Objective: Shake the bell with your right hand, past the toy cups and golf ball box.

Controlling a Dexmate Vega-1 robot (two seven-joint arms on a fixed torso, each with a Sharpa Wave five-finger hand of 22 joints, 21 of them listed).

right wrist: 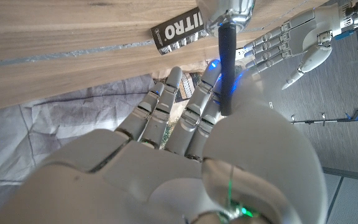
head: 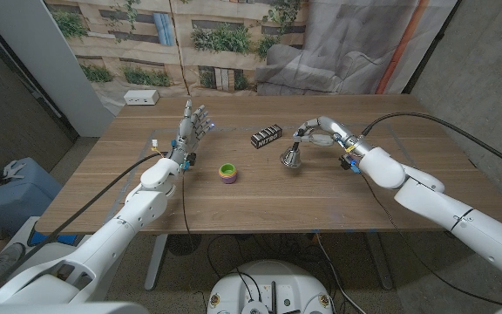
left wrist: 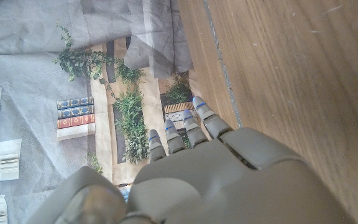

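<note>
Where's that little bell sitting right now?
In the head view the bell is up above the wooden table right of centre, its handle held by the right hand, with the black golf ball box just behind it to the left.

- The surface (head: 260, 196) is brown wood with a smooth, matt grain.
- The bell (head: 291, 157) has a shiny metal body and a matt black handle.
- The golf ball box (head: 267, 136) looks like glossy black card.
- The right hand (head: 314, 131) and left hand (head: 193, 125) are smooth grey plastic.
</note>
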